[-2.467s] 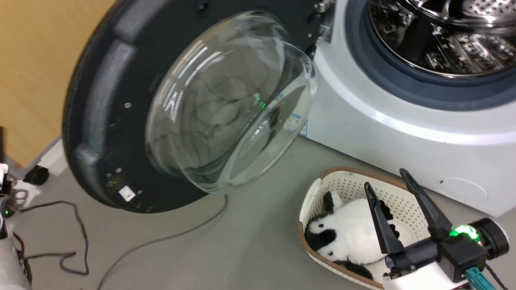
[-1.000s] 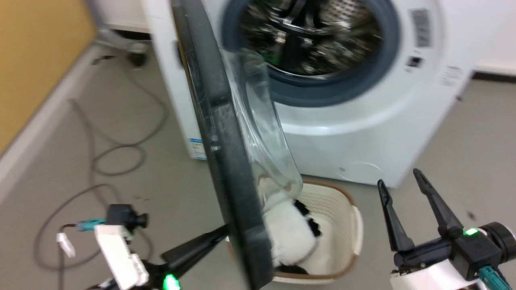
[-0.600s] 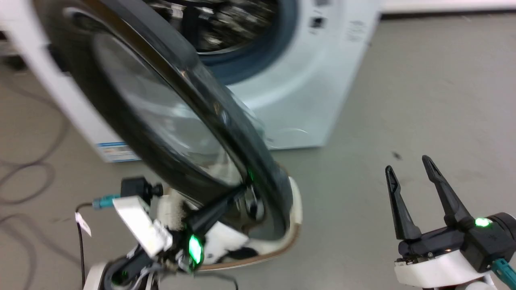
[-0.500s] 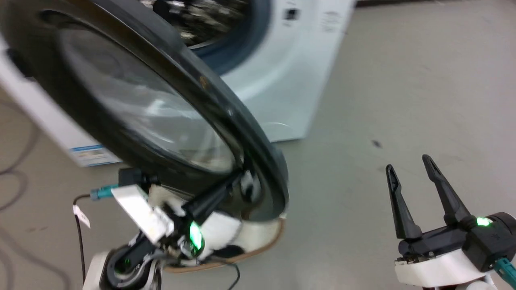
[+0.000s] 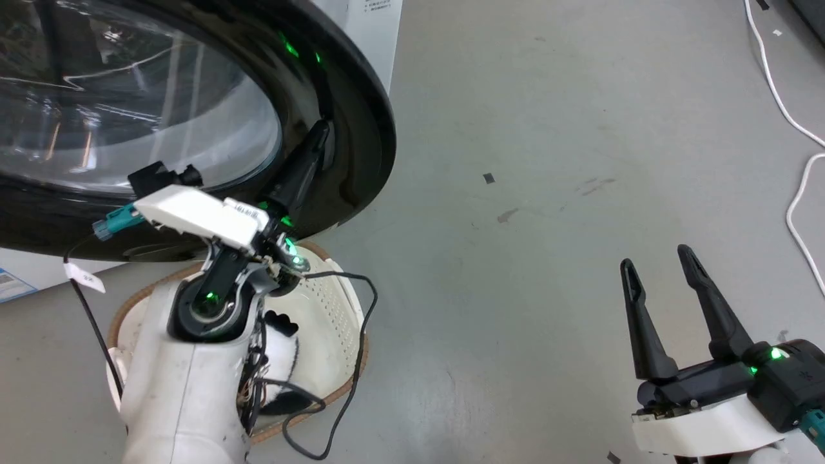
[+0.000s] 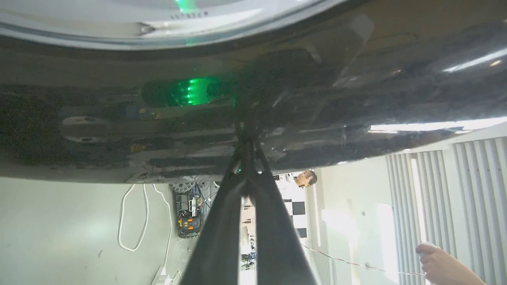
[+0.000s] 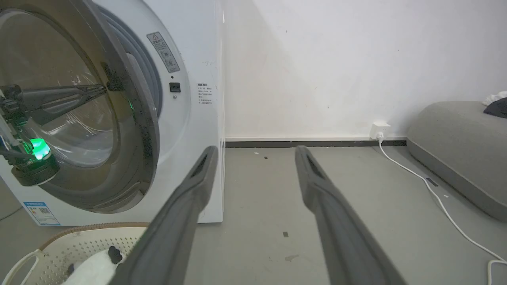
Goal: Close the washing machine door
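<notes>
The washing machine door (image 5: 361, 109) is a big black disc with a clear glass centre (image 5: 129, 103), filling the upper left of the head view. My left gripper (image 5: 320, 132) is shut, its tips pressed against the door's black rim (image 6: 119, 118) near the outer edge. From the right wrist view the door (image 7: 138, 118) stands slightly ajar from the white washing machine (image 7: 194, 59), with a narrow gap at the latch side. My right gripper (image 5: 654, 256) hangs open over bare floor, well to the right of the machine, with nothing between its fingers (image 7: 190, 190).
A cream basket (image 5: 329, 303) with a black-and-white plush toy sits on the floor below the door, under my left forearm. A white cable (image 5: 789, 116) runs along the floor at the right. A grey cushion (image 7: 455, 146) lies by the wall. A person's hand (image 6: 443, 261) is nearby.
The door has swung from wide open to nearly against the machine, with my left gripper pushing on its rim. The head camera has turned right. My right gripper stays open.
</notes>
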Available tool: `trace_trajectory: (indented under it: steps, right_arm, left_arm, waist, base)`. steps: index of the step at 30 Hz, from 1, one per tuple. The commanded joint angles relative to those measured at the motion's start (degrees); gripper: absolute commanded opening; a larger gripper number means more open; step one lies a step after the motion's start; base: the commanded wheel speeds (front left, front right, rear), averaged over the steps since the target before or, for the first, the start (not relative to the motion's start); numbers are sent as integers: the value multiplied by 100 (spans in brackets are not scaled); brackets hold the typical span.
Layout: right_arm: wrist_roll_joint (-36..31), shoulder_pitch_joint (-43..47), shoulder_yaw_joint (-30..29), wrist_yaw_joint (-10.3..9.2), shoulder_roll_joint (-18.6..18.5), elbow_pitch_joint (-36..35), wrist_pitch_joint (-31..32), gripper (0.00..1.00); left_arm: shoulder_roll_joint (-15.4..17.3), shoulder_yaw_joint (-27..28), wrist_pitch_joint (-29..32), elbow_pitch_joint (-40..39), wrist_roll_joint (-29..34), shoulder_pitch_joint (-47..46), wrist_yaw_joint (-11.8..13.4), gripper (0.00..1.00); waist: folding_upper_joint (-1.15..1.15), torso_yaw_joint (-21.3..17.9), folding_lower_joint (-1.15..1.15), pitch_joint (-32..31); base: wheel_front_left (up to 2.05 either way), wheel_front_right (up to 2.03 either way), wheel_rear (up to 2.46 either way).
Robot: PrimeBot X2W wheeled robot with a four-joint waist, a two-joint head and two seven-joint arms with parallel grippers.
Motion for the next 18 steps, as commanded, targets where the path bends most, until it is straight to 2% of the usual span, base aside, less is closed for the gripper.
trace_trajectory:
  steps: [1, 6, 12, 15, 18]
  right_arm:
    - [42, -71, 16, 3, 13, 16, -19, 100]
    - [-35, -58, -46, 3, 13, 28, -20, 100]
    - [-183, 22, -67, 3, 13, 37, -20, 100]
    - [-280, 78, -112, 3, 13, 36, -20, 100]
    - [-365, 132, -135, 3, 13, 55, -20, 100]
  left_arm:
    - [12, -34, -61, 164, -11, -110, -50, 0]
    - [12, -289, 62, 443, -50, 6, -179, 0]
    - [182, -772, 460, 252, 226, 695, -260, 0]
    - [634, -1318, 592, -153, 917, 1195, -272, 0]
    - [1239, -1907, 359, -665, 1850, 1639, -274, 0]
  waist:
    - [0, 46, -1, -47]
    - [0, 273, -1, -234]
    - [0, 626, -1, -548]
    - [0, 912, -1, -754]
    - [0, 1206, -1, -930]
  base:
    - [0, 0, 0]
    - [0, 0, 0]
    - [0, 0, 0]
    - [0, 0, 0]
    - [0, 0, 0]
